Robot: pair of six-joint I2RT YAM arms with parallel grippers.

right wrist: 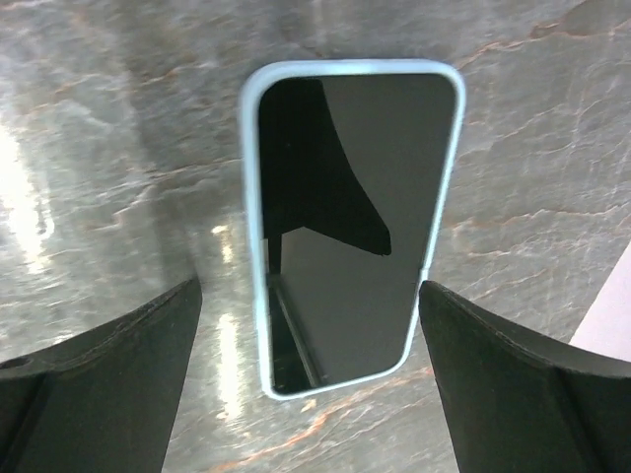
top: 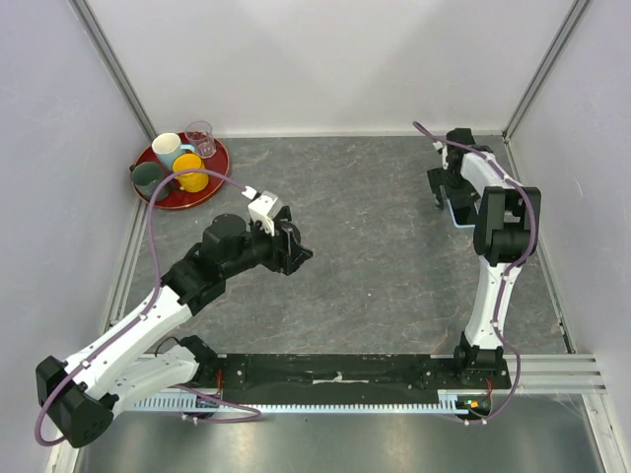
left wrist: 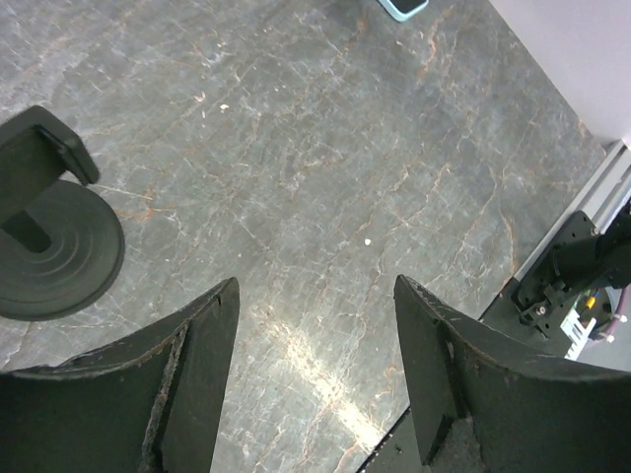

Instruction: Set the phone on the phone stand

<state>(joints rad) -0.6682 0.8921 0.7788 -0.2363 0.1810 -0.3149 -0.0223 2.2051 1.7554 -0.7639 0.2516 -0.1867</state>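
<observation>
The phone (right wrist: pixel 355 227) lies flat on the grey table, black screen up, with a light blue case edge. My right gripper (right wrist: pixel 308 288) hangs over its near end, open, one finger on each side and neither touching it. From above, only a strip of the phone (top: pixel 456 214) shows under the right arm, and its corner (left wrist: pixel 404 8) also appears in the left wrist view. The phone stand (left wrist: pixel 49 246), black with a round disc base and a short cradle, sits left of my left gripper (left wrist: pixel 315 281). That gripper is open and empty over bare table. From above, the left gripper (top: pixel 294 248) hides the stand.
A red tray (top: pixel 158 197) at the back left holds a white mug (top: pixel 168 148), a glass (top: pixel 200 138), a yellow cup (top: pixel 190 175) and a dark cup (top: pixel 148 177). Walls close in the left, back and right sides. A black mounting rail (top: pixel 335 372) runs along the near edge.
</observation>
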